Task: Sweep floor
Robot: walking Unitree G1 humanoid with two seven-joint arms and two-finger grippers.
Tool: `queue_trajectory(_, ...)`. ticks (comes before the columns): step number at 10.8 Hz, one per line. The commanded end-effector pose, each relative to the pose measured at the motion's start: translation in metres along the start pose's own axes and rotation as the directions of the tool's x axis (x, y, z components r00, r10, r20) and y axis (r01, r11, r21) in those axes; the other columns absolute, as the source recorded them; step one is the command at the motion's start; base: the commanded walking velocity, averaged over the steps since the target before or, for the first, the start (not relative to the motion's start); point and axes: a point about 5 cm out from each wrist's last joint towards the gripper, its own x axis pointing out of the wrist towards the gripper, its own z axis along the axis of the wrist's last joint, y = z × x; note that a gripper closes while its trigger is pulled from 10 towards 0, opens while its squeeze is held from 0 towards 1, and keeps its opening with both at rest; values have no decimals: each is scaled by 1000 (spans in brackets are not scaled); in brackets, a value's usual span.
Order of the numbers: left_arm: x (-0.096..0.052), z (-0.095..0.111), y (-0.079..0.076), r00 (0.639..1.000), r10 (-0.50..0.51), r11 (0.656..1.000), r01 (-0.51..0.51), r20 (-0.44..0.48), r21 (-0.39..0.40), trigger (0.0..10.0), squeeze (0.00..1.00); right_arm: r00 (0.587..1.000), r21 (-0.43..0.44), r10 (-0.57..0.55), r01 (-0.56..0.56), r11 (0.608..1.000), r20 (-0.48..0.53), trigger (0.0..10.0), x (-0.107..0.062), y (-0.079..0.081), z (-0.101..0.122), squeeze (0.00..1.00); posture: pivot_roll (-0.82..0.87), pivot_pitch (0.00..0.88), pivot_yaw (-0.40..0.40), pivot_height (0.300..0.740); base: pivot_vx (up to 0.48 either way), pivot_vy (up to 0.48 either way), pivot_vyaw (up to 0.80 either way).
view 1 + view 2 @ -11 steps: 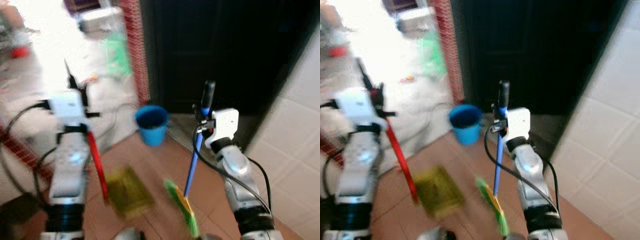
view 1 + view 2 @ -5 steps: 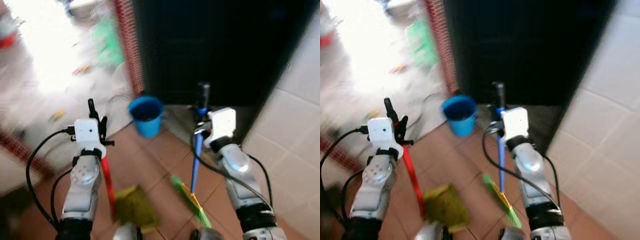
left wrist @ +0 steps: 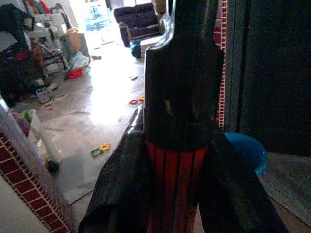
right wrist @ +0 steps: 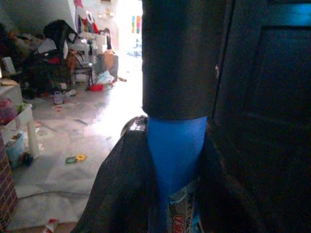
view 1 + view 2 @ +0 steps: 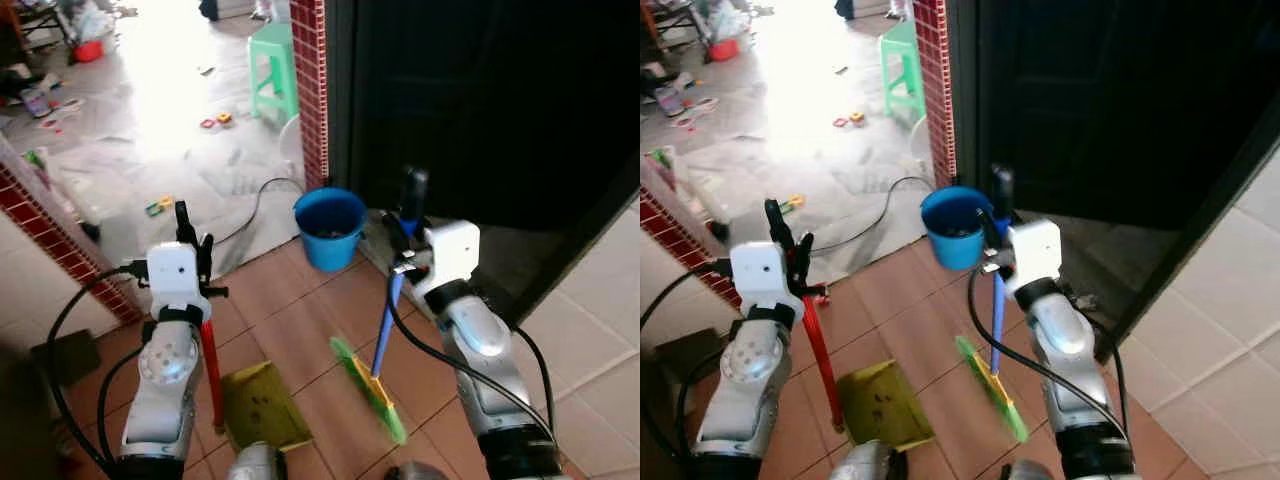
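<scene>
My view has steadied and turned left. The left hand (image 5: 188,232) stays clamped on the red-handled yellow dustpan (image 5: 258,405), the right hand (image 5: 402,240) on the blue-handled green broom (image 5: 372,388); both rest on terracotta floor tiles (image 5: 290,330), ready for sweeping.

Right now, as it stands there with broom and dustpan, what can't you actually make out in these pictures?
- Doorway: too dark in both eye views.
- Bucket: its contents are too small and shadowed.
- Floor litter: bright specks, too small to name.
- Broom bristles: blurred.
- Dustpan: near edge partly hidden by a grey object at the picture's bottom edge.
</scene>
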Motion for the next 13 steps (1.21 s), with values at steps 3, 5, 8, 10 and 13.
queue_trajectory(3, 36, 42, 15, 986, 39, 998, -45, 160, 37, 10000, 0, 991, -5, 88, -88, 996, 98, 10000, 36, 3, 28, 0, -18, 0, -17, 740, 0, 0, 469)
queue_trajectory(5, 23, 32, 24, 982, 130, 991, -131, 133, -3, 10000, 0, 994, 14, 77, -78, 997, 79, 10000, 30, 7, 23, 0, -33, 0, -24, 740, 0, 0, 619)
queue_trajectory(8, 31, 33, 20, 984, 90, 994, -99, 155, 47, 10000, 0, 995, 20, 68, -69, 997, 68, 10000, 21, 13, 16, 0, -43, 0, 20, 740, 0, 0, 0)
queue_trajectory(10, 28, 36, 13, 987, 44, 999, -48, 153, 20, 10000, 0, 993, -31, 17, -13, 999, 113, 10000, 38, 0, 28, 0, -91, 0, 31, 740, 0, 0, 0)
queue_trajectory(13, 27, 26, -6, 993, -29, 1000, 28, 118, 6, 10000, 0, 985, -63, -123, 131, 989, 118, 10000, 36, -23, 30, 0, -83, 0, 61, 740, 0, 0, 0)
